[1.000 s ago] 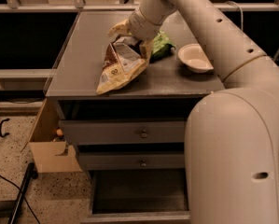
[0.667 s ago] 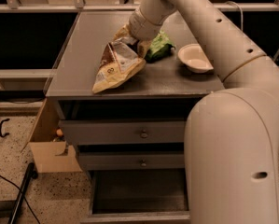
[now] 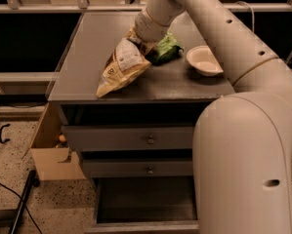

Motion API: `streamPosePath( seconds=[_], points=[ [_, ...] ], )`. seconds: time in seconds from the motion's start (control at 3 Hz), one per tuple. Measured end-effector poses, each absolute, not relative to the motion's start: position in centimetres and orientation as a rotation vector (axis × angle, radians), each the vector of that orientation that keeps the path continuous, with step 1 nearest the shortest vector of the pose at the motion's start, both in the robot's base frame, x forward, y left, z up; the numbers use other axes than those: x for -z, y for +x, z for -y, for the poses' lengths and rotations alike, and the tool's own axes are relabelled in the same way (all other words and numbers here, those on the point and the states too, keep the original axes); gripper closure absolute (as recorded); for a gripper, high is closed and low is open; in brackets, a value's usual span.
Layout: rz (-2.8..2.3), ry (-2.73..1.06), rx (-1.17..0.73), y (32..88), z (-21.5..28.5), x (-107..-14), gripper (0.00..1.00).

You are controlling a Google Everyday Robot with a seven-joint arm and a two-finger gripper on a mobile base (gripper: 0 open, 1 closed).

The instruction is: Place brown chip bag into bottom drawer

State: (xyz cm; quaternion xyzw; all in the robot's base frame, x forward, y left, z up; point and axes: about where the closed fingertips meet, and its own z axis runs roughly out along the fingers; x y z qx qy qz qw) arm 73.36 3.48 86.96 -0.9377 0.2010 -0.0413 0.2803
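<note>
Crinkly foil like the brown chip bag (image 3: 122, 68) weighs almost nothing, buckles under pressure and slides easily, so I want a pinch on its crimped upper seam. My gripper (image 3: 139, 39) sits at that far-right top corner; it is still closing, but I cannot tell how far it is parted. The bag slants toward the countertop's (image 3: 87, 48) near-left edge. Below, the bottom drawer (image 3: 145, 201) stands pulled out.

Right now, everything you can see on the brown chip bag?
The brown chip bag is a crinkly snack bag with yellow-tan edges, a white label panel and a dark strip. It lies tilted on the grey cabinet top, lower corner toward the front edge, upper end under the gripper, which is on it. The green snack bag lies beside that end. It is not in the bottom drawer.
</note>
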Motion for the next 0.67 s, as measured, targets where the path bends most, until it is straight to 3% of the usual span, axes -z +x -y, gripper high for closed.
streamPosePath(
  seconds=[0.33,0.67],
  points=[
    [-0.539,-2.514,0.111,73.36,-3.48,-86.96,1.0],
    [-0.562,-2.512,0.124,73.12,-3.35,-87.37,1.0]
  ],
)
